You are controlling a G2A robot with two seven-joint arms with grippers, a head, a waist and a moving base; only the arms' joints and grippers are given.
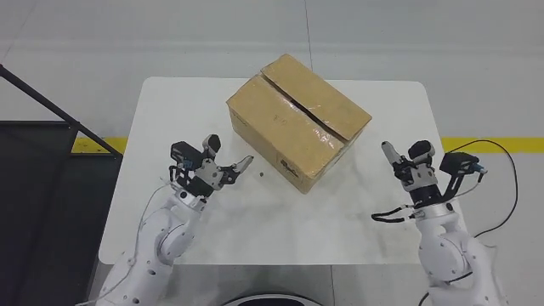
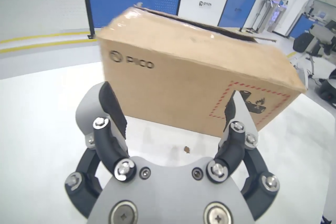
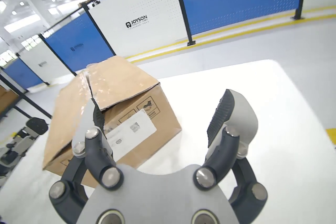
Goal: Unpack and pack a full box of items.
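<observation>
- The big brown cardboard box [image 1: 289,123] sits in the middle of the white bench [image 1: 170,136], turned a bit crooked.
- Its top flaps are folded down with a thin crack between them. I think nothing has been taken out yet.
- The left fingers [image 2: 113,107] are spread wide and hold nothing. They point at the box's near left side.
- The right fingers [image 3: 223,109] are wide and empty too, off to the box's right, not touching it.
- I think they wait on both sides so each can lift a flap.
</observation>
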